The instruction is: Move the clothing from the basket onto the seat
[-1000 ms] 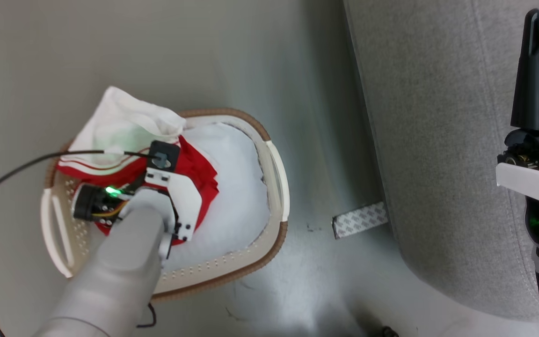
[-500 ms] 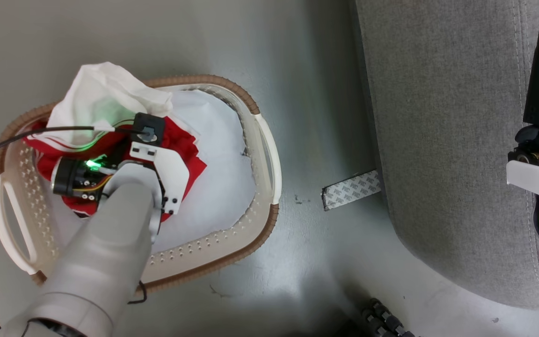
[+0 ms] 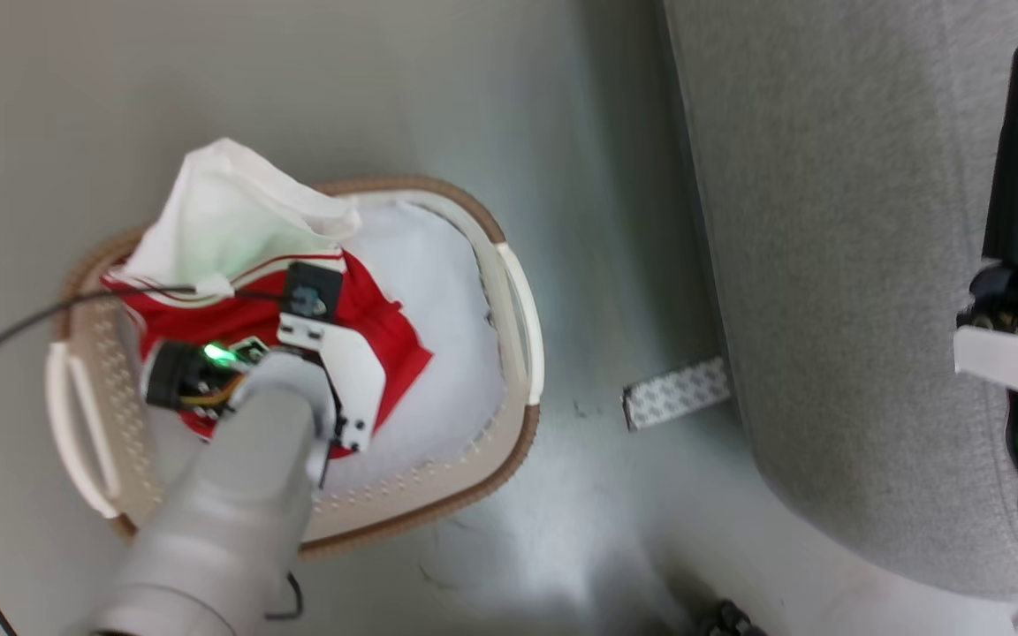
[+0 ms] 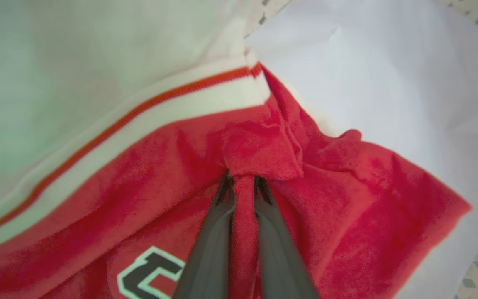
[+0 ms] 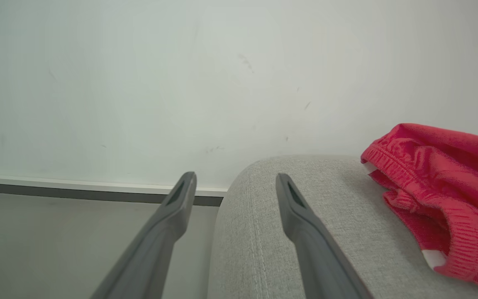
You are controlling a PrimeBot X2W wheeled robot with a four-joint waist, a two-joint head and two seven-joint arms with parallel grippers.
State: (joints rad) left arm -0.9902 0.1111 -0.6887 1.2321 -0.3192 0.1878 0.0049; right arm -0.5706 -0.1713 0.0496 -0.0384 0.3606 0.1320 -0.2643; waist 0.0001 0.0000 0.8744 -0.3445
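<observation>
Red clothing (image 4: 359,195) fold is clamped between left gripper (image 4: 243,180) jaws, likely for lifting from basket (image 3: 527,336); right gripper (image 5: 234,182) jaws are held apart, empty.

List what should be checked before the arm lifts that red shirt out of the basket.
1. Left end effector shut on red garment: ok.
2. Grip holds one garment only: cannot tell.
3. Black cable clear of garment: cannot tell.
4. Right end effector open, away from basket: ok.
5. Bare room on seat: ok.
</observation>
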